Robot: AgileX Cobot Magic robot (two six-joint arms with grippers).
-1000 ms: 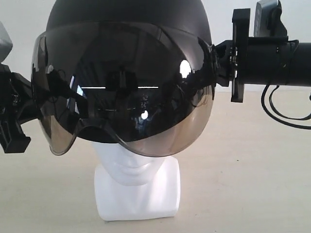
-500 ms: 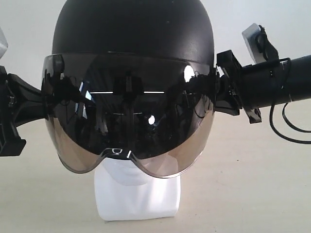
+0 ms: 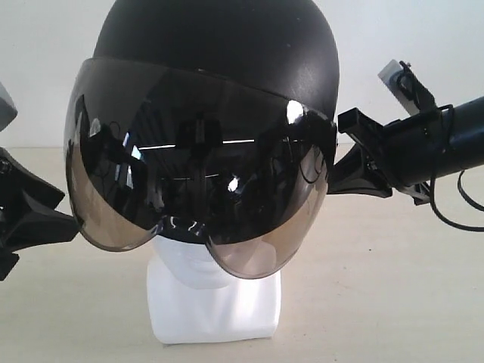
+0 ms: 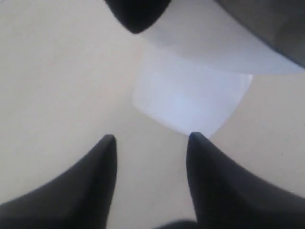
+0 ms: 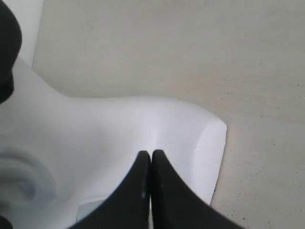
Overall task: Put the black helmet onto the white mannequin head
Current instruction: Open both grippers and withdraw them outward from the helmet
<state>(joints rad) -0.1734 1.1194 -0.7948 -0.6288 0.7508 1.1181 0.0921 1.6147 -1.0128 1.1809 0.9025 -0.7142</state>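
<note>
The black helmet (image 3: 219, 45) sits over the white mannequin head (image 3: 198, 265), tilted, with its smoky visor (image 3: 197, 174) covering the face down to the chin. My left gripper (image 3: 60, 215) is below the helmet's left edge, apart from it. In the left wrist view that gripper (image 4: 150, 138) is open with nothing between its fingers, and the head's square base (image 4: 190, 102) and the helmet's rim (image 4: 138, 12) lie beyond it. My right gripper (image 3: 333, 180) is close to the helmet's right side. In the right wrist view it (image 5: 151, 153) is shut, finger against finger, over the white neck (image 5: 109, 138).
The mannequin stands on a pale beige table (image 3: 378, 287). A plain white wall (image 3: 423, 30) rises behind. A black cable (image 3: 454, 219) loops down from the right arm (image 3: 439, 144).
The helmet has come down over the head and now tilts. My left gripper has opened, let go of the helmet and dropped away. The right arm has sunk and tilted.
</note>
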